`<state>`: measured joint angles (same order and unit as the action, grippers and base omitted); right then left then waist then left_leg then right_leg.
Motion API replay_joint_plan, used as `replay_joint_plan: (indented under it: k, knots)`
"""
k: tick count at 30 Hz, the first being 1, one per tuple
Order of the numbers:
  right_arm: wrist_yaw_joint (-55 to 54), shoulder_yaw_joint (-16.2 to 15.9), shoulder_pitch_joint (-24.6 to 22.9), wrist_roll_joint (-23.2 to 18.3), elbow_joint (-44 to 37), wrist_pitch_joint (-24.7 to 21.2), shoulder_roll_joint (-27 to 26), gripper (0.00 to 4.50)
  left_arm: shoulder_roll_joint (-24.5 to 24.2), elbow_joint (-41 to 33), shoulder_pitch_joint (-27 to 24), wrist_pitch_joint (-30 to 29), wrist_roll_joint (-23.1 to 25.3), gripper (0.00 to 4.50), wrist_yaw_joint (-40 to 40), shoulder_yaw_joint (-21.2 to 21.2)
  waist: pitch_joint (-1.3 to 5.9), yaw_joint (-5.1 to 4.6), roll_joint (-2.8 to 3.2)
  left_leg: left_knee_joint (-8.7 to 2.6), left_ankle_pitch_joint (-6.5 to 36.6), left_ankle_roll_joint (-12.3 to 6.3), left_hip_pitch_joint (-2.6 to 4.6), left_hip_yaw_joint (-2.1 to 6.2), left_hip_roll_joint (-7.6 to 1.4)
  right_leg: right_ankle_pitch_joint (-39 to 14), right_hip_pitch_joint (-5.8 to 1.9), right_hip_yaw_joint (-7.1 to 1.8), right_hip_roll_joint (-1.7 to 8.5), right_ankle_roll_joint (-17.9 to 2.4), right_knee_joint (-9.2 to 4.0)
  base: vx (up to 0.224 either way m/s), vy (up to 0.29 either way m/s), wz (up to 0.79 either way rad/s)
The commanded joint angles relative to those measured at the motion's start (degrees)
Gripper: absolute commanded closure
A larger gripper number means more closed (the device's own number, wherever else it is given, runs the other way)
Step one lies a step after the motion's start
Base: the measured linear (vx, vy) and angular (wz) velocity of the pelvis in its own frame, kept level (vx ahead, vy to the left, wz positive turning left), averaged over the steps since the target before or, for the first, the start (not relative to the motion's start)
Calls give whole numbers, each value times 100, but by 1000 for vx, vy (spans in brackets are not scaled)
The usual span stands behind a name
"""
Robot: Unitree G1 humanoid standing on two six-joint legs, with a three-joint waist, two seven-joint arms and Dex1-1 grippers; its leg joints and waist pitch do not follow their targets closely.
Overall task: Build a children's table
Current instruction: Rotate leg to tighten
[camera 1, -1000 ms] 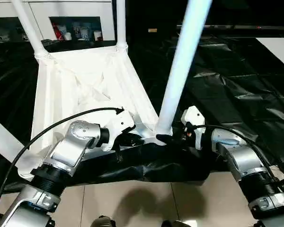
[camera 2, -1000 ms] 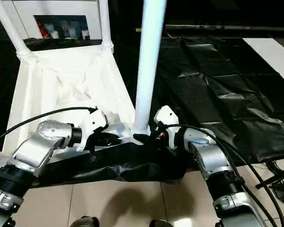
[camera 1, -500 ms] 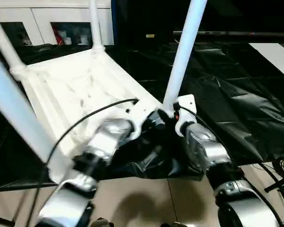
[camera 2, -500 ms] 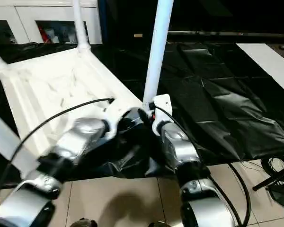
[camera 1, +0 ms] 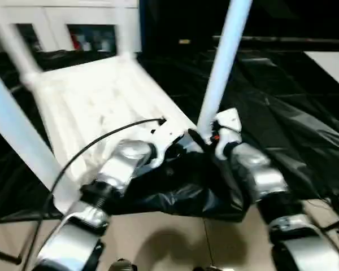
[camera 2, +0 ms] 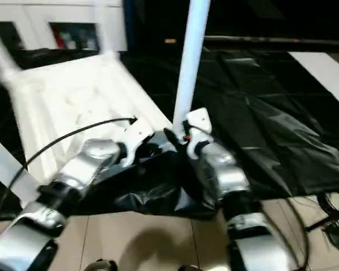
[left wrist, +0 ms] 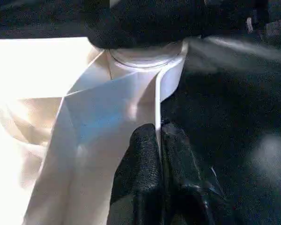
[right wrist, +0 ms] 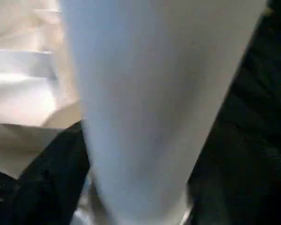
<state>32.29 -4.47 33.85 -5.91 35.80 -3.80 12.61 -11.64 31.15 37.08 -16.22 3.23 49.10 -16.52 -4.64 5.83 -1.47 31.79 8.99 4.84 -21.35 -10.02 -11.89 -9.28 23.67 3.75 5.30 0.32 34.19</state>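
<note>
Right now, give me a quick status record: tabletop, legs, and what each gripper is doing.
tabletop: upside down on black sheeting, ribbed underside up
legs: four standing up from corner sockets
near leg: seated in corner socket by both grippers
left gripper: shut on tabletop's edge rib below that socket
right gripper: at near leg's base, grip unclear

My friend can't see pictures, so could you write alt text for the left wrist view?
Two black fingers pinch the thin white rim of an upside-down tabletop, just below a round corner socket. Black sheeting lies beside it.
</note>
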Motion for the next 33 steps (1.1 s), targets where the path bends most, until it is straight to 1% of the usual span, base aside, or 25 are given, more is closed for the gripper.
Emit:
replay_joint_plan:
  k: [1,2,4,6,7,9,12,13,15,16,17,18,19,21,22,24,25,27,29,31,33]
  knots:
    - [754,-276,-230,110,-308,-97,349,3,-114,-259,-279,210,-443,450,682,-55,352,4,-88,-311,1212,-372,35,-25,-103,-1789,-265,-216,258,-960,-436,0,0,0]
    - [1027,-384,-314,133,-449,-96,509,3,-221,-395,-342,209,-515,450,877,-61,359,7,-74,-306,1214,-388,29,-26,-97,-1680,-273,-212,246,-1009,-417,0,0,0]
    - [1337,-453,-404,85,-621,-143,669,3,-362,-544,-411,199,-587,450,1097,-66,363,-12,-73,-308,1164,-405,16,-24,-93,-1544,-276,-212,238,-1065,-401,0,0,0]
    - [1520,-489,-453,51,-714,-178,770,3,-458,-651,-460,187,-639,450,1205,-43,374,-9,-58,-303,1154,-392,39,-28,-99,-1474,-267,-218,235,-1123,-390,0,0,0]
    - [1708,-523,-498,-2,-785,-214,843,3,-524,-711,-493,184,-664,450,1258,-7,372,-12,-59,-303,1155,-387,30,-26,-97,-1450,-272,-217,235,-1143,-385,0,0,0]
    - [1876,-557,-545,-48,-854,-241,892,3,-584,-759,-531,180,-671,450,1318,32,364,-24,-57,-311,1288,-361,30,-24,-105,-1507,-267,-221,237,-1172,-389,0,0,0]
    - [1930,-581,-580,-86,-926,-270,906,3,-631,-835,-583,155,-671,450,1372,47,358,-29,-66,-313,1365,-313,33,-28,-100,-1658,-266,-228,249,-1141,-410,0,0,0]
    - [1975,-606,-601,-119,-983,-322,906,3,-666,-903,-622,127,-683,450,1409,48,356,-29,-71,-314,1340,-312,34,-28,-99,-1718,-265,-232,252,-1104,-417,0,0,0]
    - [1971,-615,-602,-117,-987,-333,895,3,-679,-930,-640,112,-690,450,1423,44,360,-33,-70,-312,1308,-309,34,-30,-100,-1706,-260,-232,252,-1093,-415,0,0,0]
    - [1971,-615,-602,-117,-987,-333,895,31,-679,-930,-640,112,-690,450,1423,44,361,-34,-70,-312,1295,-306,32,-29,-99,-1696,-261,-230,248,-1092,-411,0,0,0]
    - [1971,-615,-602,-117,-987,-333,895,39,-679,-930,-640,112,-690,450,1423,44,360,-36,-68,-313,1290,-306,34,-30,-98,-1691,-258,-230,245,-1092,-412,0,0,0]
    - [2002,-583,-600,-134,-1002,-388,871,39,-700,-976,-665,83,-697,450,1449,44,357,-45,-79,-310,1263,-315,28,-33,-96,-1629,-259,-231,239,-1105,-406,0,0,0]
    - [2020,-574,-597,-139,-1003,-399,866,52,-704,-984,-668,73,-703,450,1454,48,360,-43,-75,-309,1265,-319,28,-30,-98,-1620,-260,-230,242,-1108,-401,0,0,0]
    - [2058,-557,-596,-147,-1010,-421,863,52,-708,-1003,-675,53,-711,450,1459,54,370,-50,-74,-297,1161,-346,19,-33,-99,-1469,-262,-230,239,-1139,-383,0,0,0]
    - [2088,-547,-600,-162,-1021,-440,864,80,-708,-1014,-679,41,-714,450,1458,56,370,-55,-79,-288,1107,-372,16,-38,-96,-1375,-258,-231,235,-1170,-374,0,0,0]
    - [2109,-548,-604,-161,-1028,-448,868,85,-706,-1024,-684,30,-714,450,1459,60,372,-53,-80,-283,1067,-393,16,-41,-98,-1310,-257,-229,234,-1195,-367,0,0,0]
    - [2126,-545,-614,-169,-1042,-460,872,98,-704,-1039,-691,18,-716,450,1459,62,368,-57,-85,-279,1041,-422,10,-43,-98,-1263,-257,-227,232,-1217,-361,0,0,0]
    - [2142,-552,-626,-189,-1050,-467,871,120,-702,-1060,-706,-2,-724,450,1460,66,362,-56,-83,-281,1070,-421,11,-42,-99,-1355,-259,-227,240,-1197,-368,0,0,0]
    - [2144,-554,-631,-196,-1053,-470,869,125,-701,-1066,-713,-8,-725,450,1462,67,362,-56,-82,-282,1092,-417,14,-42,-103,-1401,-256,-228,245,-1182,-374,0,0,0]
    - [2154,-557,-643,-207,-1059,-474,861,148,-700,-1076,-730,-13,-726,450,1465,65,362,-59,-86,-283,1093,-412,9,-41,-101,-1407,-260,-228,245,-1177,-374,0,0,0]
    - [2161,-558,-647,-210,-1062,-476,857,161,-700,-1079,-736,-15,-726,450,1466,64,365,-59,-81,-278,1077,-411,11,-43,-101,-1372,-256,-229,243,-1190,-371,0,0,0]
